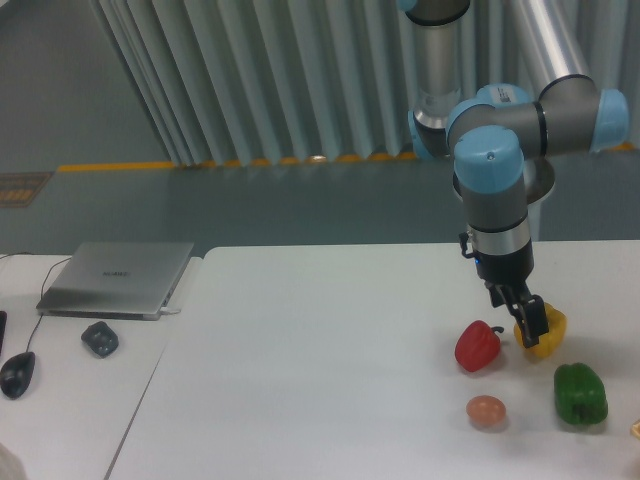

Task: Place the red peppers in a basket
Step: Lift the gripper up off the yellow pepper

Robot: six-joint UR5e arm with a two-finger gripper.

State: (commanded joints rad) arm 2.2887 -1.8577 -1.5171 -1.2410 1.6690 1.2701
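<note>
The red pepper (478,346) is glossy, with a short dark stem, and lies on the white table (320,380) at the right. My gripper (518,312) hangs just up and to the right of it, pointing down, its dark fingers apart with nothing between them. One finger (532,322) overlaps the yellow bell pepper (545,335) that lies right behind it. A small gap separates the gripper from the red pepper. No basket is in view.
A green bell pepper (581,393) and a small round orange-pink fruit (486,410) lie in front of the red pepper. On the left table are a closed laptop (118,278), a small dark object (99,339) and a mouse (17,374).
</note>
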